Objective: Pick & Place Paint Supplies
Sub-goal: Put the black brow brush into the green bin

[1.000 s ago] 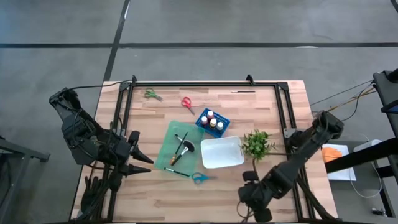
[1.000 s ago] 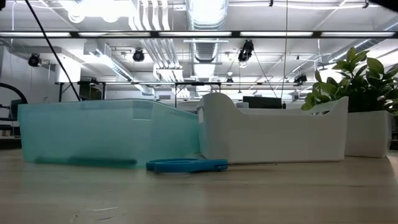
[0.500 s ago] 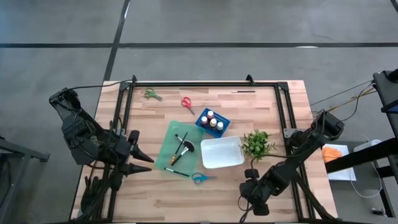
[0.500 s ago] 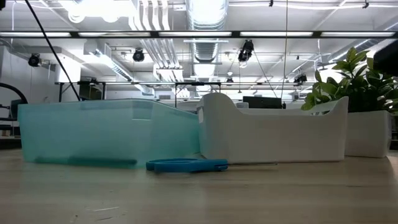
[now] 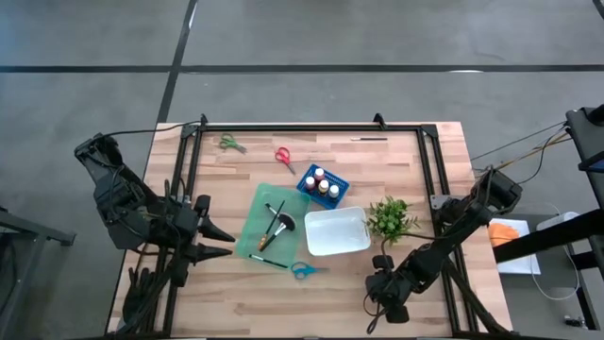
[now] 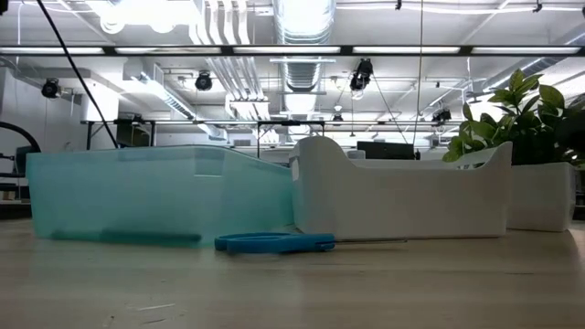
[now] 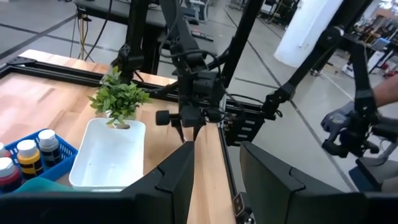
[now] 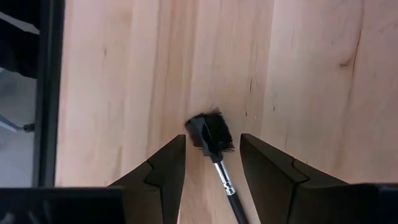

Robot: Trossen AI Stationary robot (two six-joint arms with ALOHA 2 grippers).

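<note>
Where the fingers stand: right gripper (image 5: 386, 300) hangs over the near right corner of the pale wooden bench (image 5: 406, 161). Its two dark fingers (image 8: 166, 169) are apart, with nothing clamped.
Task's thing: slim dark-handled brush with a splayed black bristle head (image 8: 210, 132), lying flat on bare wood under that gripper.
Bearing from fingers: the brush sits in the gap between them, bristle head just ahead of the tips.
Long axis: the handle runs back from the head along the gap, slightly skewed, so closing the fingers would cross it.
Pointing: bristles lead away from the wrist. I cannot tell its heading on the bench, as the arm hides it from above.
Nearer arm: right, plainly.
Left gripper (image 5: 226, 243): waits at the bench's left edge, fingers apart and empty.
Judgement: a straight descent and squeeze on the handle looks right. The skew could let it roll.
</note>
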